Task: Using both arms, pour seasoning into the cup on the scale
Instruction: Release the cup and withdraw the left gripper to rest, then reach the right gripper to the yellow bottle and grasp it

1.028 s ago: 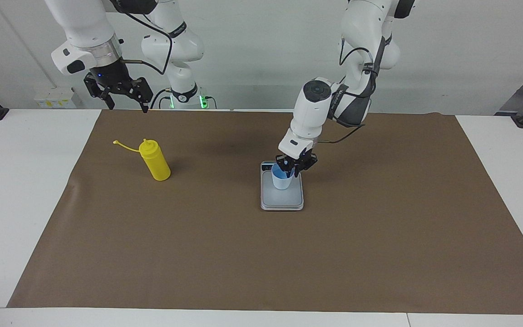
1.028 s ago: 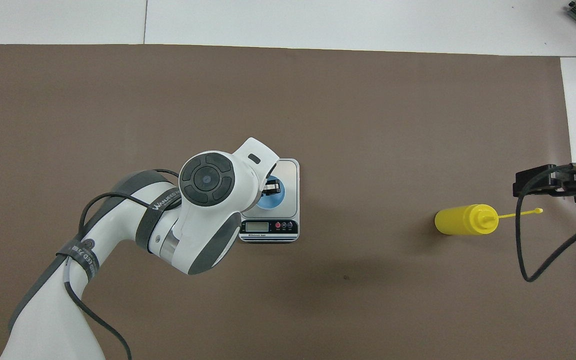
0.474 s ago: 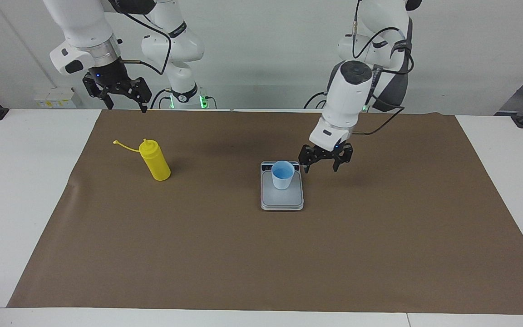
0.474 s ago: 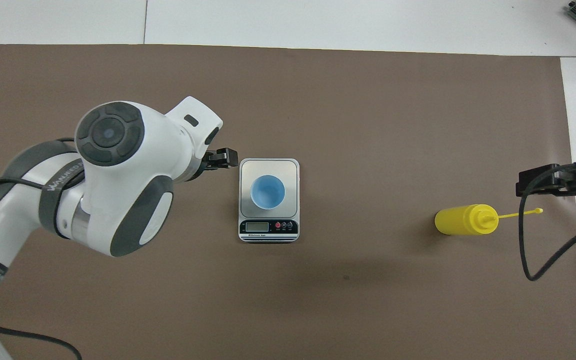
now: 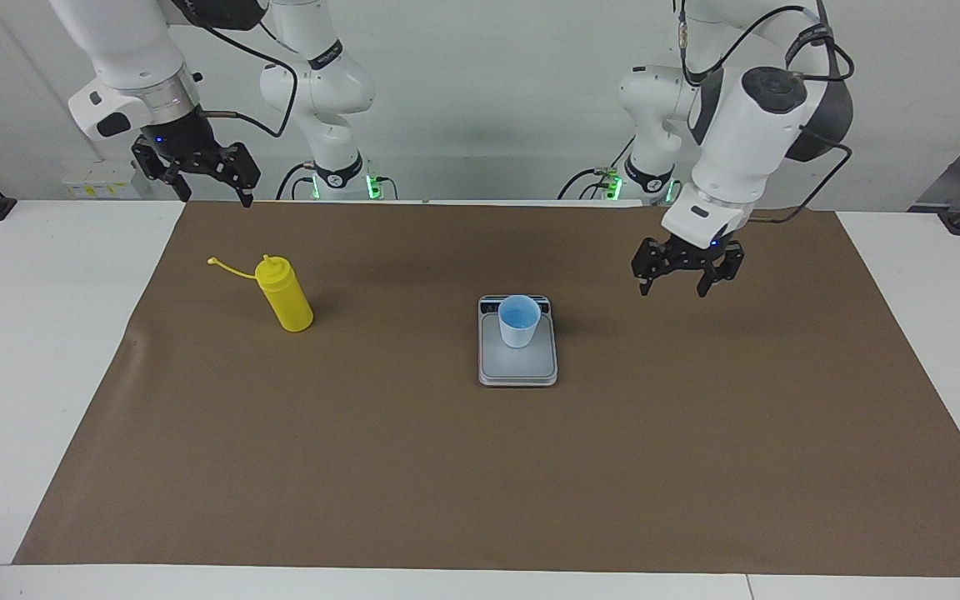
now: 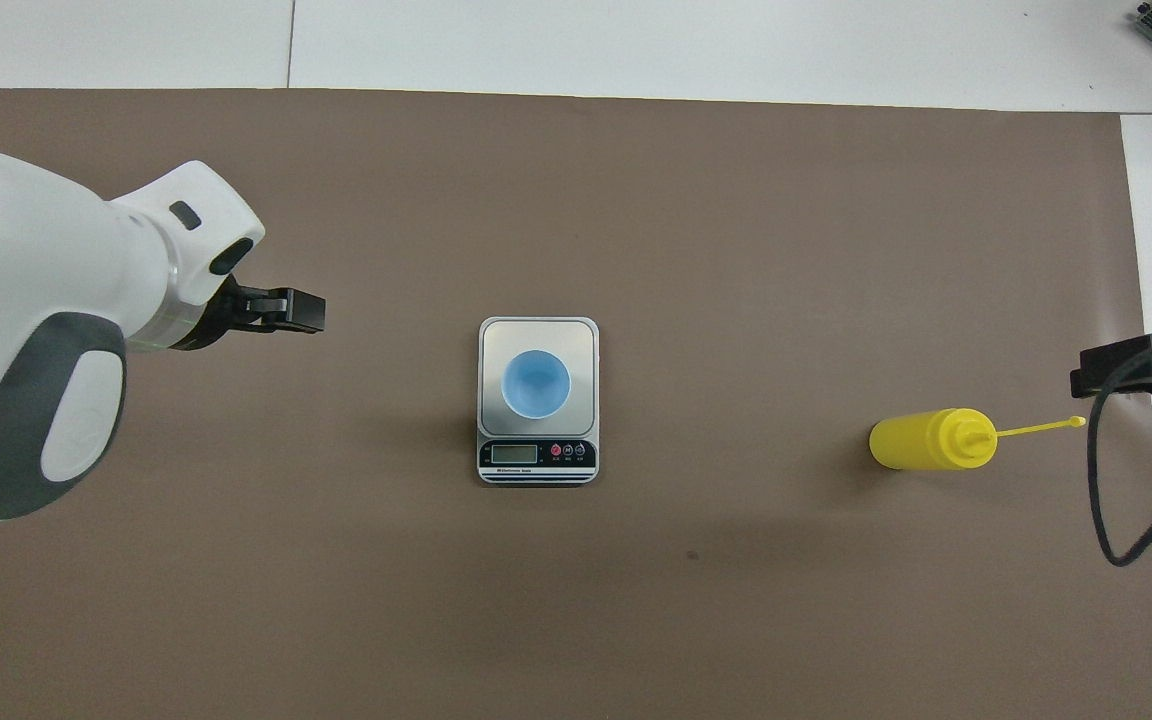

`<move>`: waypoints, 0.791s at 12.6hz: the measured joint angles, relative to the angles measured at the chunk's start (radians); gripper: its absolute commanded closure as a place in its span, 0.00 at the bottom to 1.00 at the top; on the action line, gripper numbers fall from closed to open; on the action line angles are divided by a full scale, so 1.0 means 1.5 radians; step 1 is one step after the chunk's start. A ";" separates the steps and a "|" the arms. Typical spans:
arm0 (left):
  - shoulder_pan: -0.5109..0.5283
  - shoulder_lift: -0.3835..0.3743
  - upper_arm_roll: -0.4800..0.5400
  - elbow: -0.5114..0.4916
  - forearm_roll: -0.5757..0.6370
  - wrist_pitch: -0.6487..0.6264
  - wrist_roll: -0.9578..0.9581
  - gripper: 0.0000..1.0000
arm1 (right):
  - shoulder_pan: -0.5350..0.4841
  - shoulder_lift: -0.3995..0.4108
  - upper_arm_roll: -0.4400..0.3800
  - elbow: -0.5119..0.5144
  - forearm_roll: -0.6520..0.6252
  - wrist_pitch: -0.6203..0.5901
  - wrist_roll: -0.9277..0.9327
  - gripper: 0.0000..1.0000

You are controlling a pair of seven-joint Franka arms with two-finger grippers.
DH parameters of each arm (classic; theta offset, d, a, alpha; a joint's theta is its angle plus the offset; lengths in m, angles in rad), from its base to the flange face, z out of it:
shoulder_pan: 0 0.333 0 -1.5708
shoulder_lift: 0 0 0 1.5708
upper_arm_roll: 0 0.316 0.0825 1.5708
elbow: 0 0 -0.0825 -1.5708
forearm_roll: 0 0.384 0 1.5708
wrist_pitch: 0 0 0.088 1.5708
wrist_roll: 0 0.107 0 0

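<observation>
We find the cup (image 5: 519,320) standing upright on the grey plate of the scale (image 5: 517,367), mouth up, near the middle of the brown mat (image 5: 480,467). On that evidence we judge the cup-placing step complete and the pouring step not yet begun.

The left gripper (image 5: 681,277) hangs in the air over bare mat toward the left arm's end of the table, at about 2 o'clock from the cup in the facing view. Its jaws stand wide apart and hold nothing.

The right gripper (image 5: 199,180) hangs high over the mat's edge at the right arm's end, at about 11 o'clock from the seasoning bottle (image 5: 283,294) in the facing view. Its jaws are likewise spread, with nothing between them.

The bottle stands on its base toward the right arm's end of the table, well apart from the scale. Its long axis is upright, nozzle at the top. Its cap strap (image 5: 232,269) trails toward 10 o'clock in the facing view, away from the scale.

In our judgement the next move falls to the right arm: descend, close on the bottle's body below the nozzle, carry it over the cup and tip the nozzle down. The strap should be kept clear of the fingers.
</observation>
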State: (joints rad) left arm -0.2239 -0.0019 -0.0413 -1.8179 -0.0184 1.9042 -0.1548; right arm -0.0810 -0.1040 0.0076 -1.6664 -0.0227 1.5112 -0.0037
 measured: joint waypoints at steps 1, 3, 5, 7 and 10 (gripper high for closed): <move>0.016 -0.009 0.001 0.000 0.000 -0.012 0.025 0.00 | -0.011 -0.006 0.000 -0.016 0.000 0.013 -0.033 0.00; 0.051 -0.023 0.001 0.007 0.000 -0.046 0.073 0.00 | -0.034 -0.023 0.000 -0.059 0.002 0.056 -0.107 0.00; 0.082 -0.029 0.002 0.033 0.000 -0.086 0.116 0.00 | -0.062 -0.048 -0.001 -0.118 0.032 0.100 -0.180 0.00; 0.094 -0.030 0.002 0.074 0.000 -0.133 0.131 0.00 | -0.103 -0.083 -0.002 -0.203 0.071 0.168 -0.286 0.00; 0.103 -0.032 0.002 0.109 0.000 -0.193 0.156 0.00 | -0.157 -0.112 -0.020 -0.317 0.165 0.272 -0.472 0.00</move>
State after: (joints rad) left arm -0.0694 -0.0493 -0.0387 -1.6547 -0.0183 1.6144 0.0785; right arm -0.3162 -0.2715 -0.0222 -2.1423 0.2243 1.9185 -0.7124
